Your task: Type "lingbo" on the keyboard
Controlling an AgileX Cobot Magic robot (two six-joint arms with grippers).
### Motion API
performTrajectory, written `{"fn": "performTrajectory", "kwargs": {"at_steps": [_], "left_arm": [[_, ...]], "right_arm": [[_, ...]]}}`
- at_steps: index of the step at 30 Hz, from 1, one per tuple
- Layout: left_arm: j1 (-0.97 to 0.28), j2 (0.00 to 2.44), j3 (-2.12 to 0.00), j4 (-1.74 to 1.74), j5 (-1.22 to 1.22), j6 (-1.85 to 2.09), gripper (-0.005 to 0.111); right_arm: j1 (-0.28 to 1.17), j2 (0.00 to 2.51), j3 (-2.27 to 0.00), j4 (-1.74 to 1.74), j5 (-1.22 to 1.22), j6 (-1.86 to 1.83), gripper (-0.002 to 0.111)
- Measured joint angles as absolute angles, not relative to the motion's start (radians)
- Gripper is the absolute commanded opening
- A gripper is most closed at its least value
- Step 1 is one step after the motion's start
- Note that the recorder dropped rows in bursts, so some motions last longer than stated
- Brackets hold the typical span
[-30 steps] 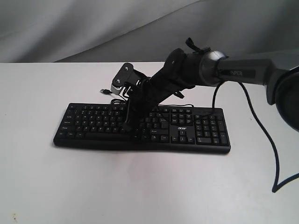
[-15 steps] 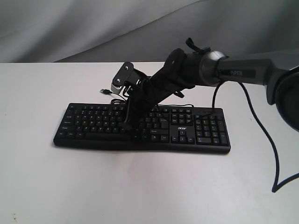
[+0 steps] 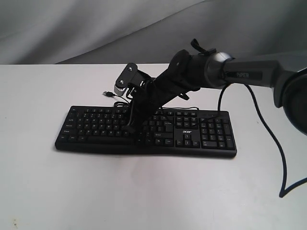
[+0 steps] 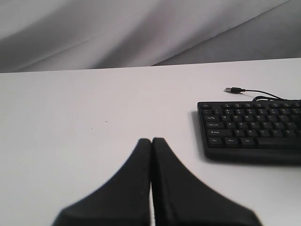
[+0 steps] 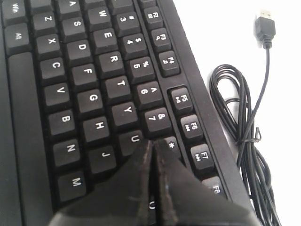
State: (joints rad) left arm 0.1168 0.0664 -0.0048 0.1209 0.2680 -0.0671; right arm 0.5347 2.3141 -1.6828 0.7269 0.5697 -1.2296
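The black keyboard (image 3: 96, 125) lies flat on the white table, its number pad to the right. My right gripper (image 3: 130, 128) reaches down onto the middle of its letter block and is shut with nothing between the fingers. In the right wrist view the gripper (image 5: 154, 141) has its tips between the U key (image 5: 135, 138) and the 8 key, hiding the keys beneath; the keyboard (image 5: 84, 84) fills most of that view. My left gripper (image 4: 151, 140) is shut and empty above bare table, well off the Ctrl-key end of the keyboard (image 4: 254, 132). The exterior view does not show it.
The keyboard's thin black cable (image 5: 244, 127) lies coiled behind the function row, its USB plug (image 3: 109, 94) loose on the table. A black arm cable (image 3: 283, 163) hangs at the right. Grey cloth (image 3: 96, 28) backs the white table (image 3: 144, 191).
My right gripper and wrist have lifted very slightly over the same keys. The keyboard has not moved.
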Motion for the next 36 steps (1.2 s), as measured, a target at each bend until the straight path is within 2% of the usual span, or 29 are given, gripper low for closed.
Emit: {"fn": "performTrajectory", "kwargs": {"at_steps": [36], "left_arm": [[0.117,0.066,-0.005,0.121,0.268,-0.067,0.001]], "right_arm": [[0.535,2.317,-1.683,0.727,0.585,-1.230,0.000]]}}
